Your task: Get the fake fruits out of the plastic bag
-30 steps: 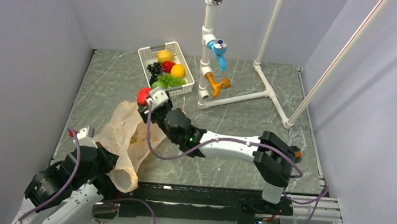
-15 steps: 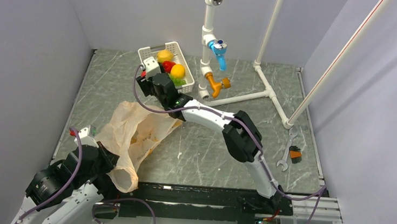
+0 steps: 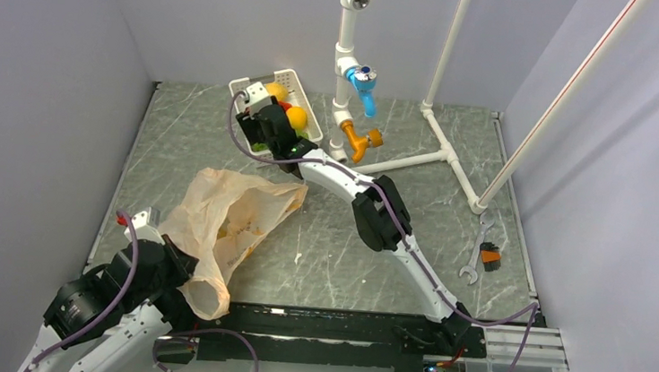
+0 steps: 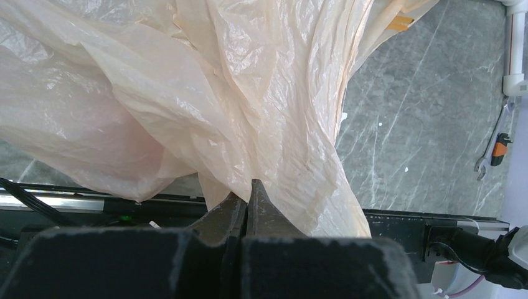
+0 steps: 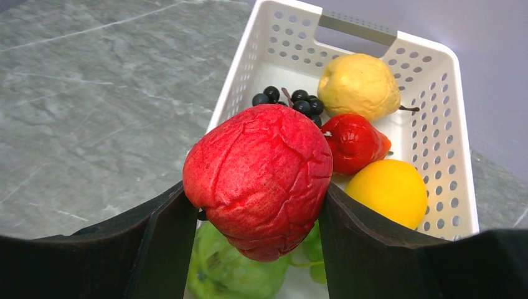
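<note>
Marble table (image 3: pixel 186 137); bag (image 3: pixel 224 222) print (image 4: pixel 398 23) seemingly illegible; right jaws grip apple (image 5: pixel 261 177).

Basket (image 3: pixel 309 103) sits behind the plastic bag (image 3: pixel 224 222); wrench (image 3: pixel 474 257) lies far right.

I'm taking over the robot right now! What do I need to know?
Left end effector: shut on the bag, pinching its near end.
Right end effector: shut on the red apple, held over the basket.
Done: a green fruit and a small dark red fruit lie in the basket.
Left: probably drop the apple into the basket. The bag looks slack, but whether any fruit remains inside cannot be told.
</note>
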Tool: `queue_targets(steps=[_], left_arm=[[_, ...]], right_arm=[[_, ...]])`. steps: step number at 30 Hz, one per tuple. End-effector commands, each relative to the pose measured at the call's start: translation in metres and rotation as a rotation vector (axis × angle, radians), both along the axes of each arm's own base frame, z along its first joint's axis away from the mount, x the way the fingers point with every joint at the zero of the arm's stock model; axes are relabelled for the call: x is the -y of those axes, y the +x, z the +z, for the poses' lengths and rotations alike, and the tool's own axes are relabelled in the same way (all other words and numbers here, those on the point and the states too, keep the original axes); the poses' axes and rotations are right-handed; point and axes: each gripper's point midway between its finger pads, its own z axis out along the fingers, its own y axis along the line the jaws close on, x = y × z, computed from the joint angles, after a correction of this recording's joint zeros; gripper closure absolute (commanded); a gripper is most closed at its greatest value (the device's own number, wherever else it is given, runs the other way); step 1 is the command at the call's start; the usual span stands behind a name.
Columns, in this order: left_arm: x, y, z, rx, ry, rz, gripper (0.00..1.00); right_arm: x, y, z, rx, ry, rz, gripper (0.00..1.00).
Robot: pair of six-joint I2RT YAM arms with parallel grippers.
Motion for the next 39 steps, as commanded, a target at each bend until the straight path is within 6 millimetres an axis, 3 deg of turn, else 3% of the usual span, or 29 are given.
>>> queue_targets(steps=[1, 6, 14, 19, 25, 31, 35, 39], left_arm=[[0.005, 0.003, 0.001, -0.006, 0.007, -0.019, 1.0], [0.006, 0.003, 0.0, -0.008, 0.006, -0.021, 1.0], [0.006, 0.003, 0.001, -0.002, 0.002, -0.023, 1.0], [0.005, 0.003, 0.002, 0.001, 0.003, -0.023, 1.0], [0.006, 0.003, 0.001, -0.002, 0.004, -0.022, 1.0], [0.006, 0.004, 0.001, -0.004, 0.006, -0.02, 1.0], [0.006, 0.004, 0.001, -0.003, 0.006, -0.02, 1.0], [0.005, 0.003, 0.001, -0.002, 0.004, -0.019, 1.0]], right_arm=[[-0.006, 0.01, 0.021, 0.057, 0.036, 0.013, 0.8], [0.0, 0.025, 0.012, 0.039, 0.072, -0.004, 0.66], [0.006, 0.03, 0.001, -0.01, 0.07, -0.004, 0.25], [0.007, 0.024, 0.013, -0.02, 0.075, 0.011, 0.12], [0.014, 0.013, 0.04, -0.009, 0.071, 0.015, 0.1], [0.017, -0.027, 0.074, 0.003, 0.064, 0.057, 0.09], [0.02, -0.073, 0.101, 0.017, 0.089, 0.084, 0.09], [0.02, -0.123, 0.109, 0.013, 0.086, 0.135, 0.09]])
